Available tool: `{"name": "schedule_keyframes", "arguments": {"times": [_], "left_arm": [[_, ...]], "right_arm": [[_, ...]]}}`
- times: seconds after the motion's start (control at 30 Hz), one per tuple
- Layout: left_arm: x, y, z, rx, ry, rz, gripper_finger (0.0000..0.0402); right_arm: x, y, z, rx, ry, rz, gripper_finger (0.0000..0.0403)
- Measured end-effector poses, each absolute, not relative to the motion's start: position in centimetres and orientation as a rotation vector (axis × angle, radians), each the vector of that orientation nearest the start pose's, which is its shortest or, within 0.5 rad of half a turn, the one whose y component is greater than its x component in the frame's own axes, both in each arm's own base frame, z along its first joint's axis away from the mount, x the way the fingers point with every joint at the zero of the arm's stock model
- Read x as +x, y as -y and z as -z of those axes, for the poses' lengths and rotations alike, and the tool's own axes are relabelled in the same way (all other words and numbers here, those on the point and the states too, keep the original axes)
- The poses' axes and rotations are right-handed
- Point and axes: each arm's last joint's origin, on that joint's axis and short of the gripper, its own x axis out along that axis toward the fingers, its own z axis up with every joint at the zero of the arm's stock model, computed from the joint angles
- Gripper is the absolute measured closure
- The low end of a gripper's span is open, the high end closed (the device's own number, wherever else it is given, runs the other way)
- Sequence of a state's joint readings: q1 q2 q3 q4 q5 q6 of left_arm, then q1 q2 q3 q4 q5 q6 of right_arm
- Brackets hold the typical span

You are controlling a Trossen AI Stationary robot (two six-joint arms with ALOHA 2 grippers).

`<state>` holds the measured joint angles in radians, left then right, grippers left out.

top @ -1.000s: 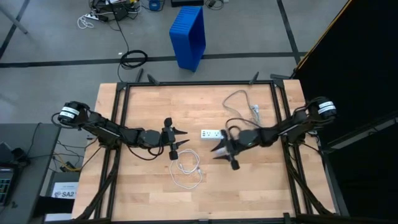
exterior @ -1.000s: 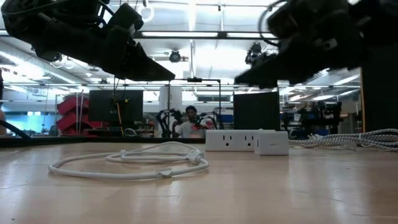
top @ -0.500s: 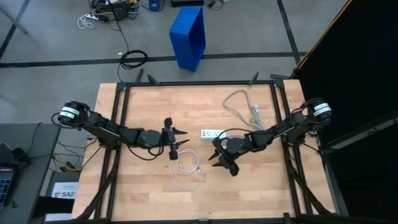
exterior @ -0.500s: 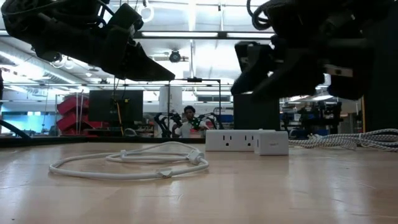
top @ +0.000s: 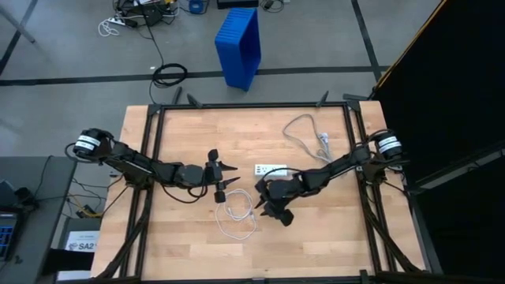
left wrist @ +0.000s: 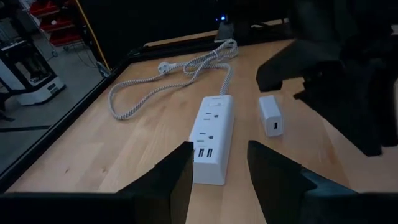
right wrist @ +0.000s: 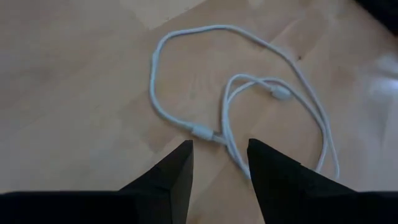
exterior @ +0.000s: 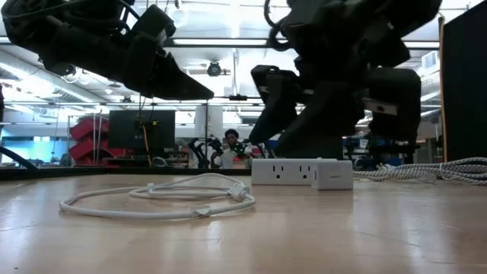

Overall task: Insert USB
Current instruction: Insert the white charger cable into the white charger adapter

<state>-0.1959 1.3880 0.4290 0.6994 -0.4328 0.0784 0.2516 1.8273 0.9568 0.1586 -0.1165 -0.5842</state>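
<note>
The USB cable [top: 237, 217], thin and white, lies in loose loops on the wooden table; the right wrist view shows the USB cable [right wrist: 249, 102] with a small plug [right wrist: 202, 132] on the wood. My right gripper [top: 261, 199] is open, hovering just right of the loops, and its fingers [right wrist: 180, 171] frame them without touching. My left gripper [top: 233, 177] is open and hangs above the table left of the white power strip [top: 270, 169]. In the left wrist view the power strip [left wrist: 211, 134] lies flat ahead of my left gripper.
A small white adapter [left wrist: 271, 115] lies beside the power strip. The strip's thicker grey cord [top: 304, 130] loops toward the far right corner. A black frame [top: 252, 106] edges the table. Bare wood lies near the cable's near side. A blue bin [top: 239, 46] stands on the floor beyond.
My right gripper has moved toward the table's left and slightly nearer, from beside the power strip to just right of the USB cable's loops, staying open. The cable and power strip have kept their places.
</note>
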Motion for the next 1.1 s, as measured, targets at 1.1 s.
{"name": "schedule_keyframes", "arguments": {"times": [1.1], "left_arm": [[26.0,6.5,-18.2,0.106,-0.406,0.105,0.0266]], "right_arm": [[35.6,-8.4,-17.6,-0.585,-0.82,-0.416,0.0333]]}}
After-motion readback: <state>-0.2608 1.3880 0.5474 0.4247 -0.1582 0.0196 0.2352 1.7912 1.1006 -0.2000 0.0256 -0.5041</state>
